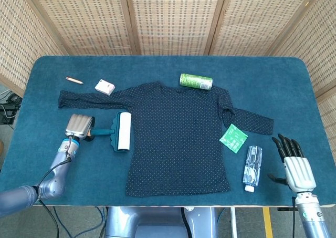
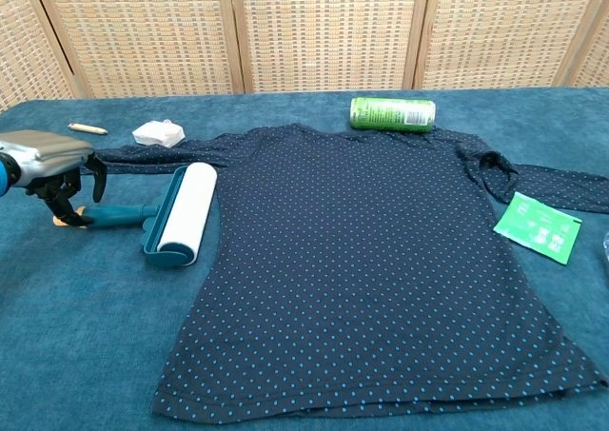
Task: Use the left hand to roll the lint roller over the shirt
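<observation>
A dark dotted shirt (image 1: pixel 178 138) (image 2: pixel 381 260) lies flat across the middle of the blue table. Beside its left edge lies the lint roller (image 1: pixel 122 132) (image 2: pixel 181 212), white drum next to the shirt, teal handle pointing left. My left hand (image 1: pixel 80 126) (image 2: pixel 52 160) hovers over the handle's orange end, and its dark fingers (image 2: pixel 68 201) hang down on either side of the handle without clasping it. At the front right, off the shirt, my right hand (image 1: pixel 296 167) hovers with fingers spread and holds nothing.
A green can (image 1: pixel 196 81) (image 2: pixel 392 113) lies at the shirt's collar. A green packet (image 1: pixel 233 138) (image 2: pixel 539 225) and a water bottle (image 1: pixel 253 167) sit right of the shirt. A pencil (image 1: pixel 74 80) (image 2: pixel 87 127) and a small white box (image 1: pixel 105 86) (image 2: pixel 158 133) lie at the back left.
</observation>
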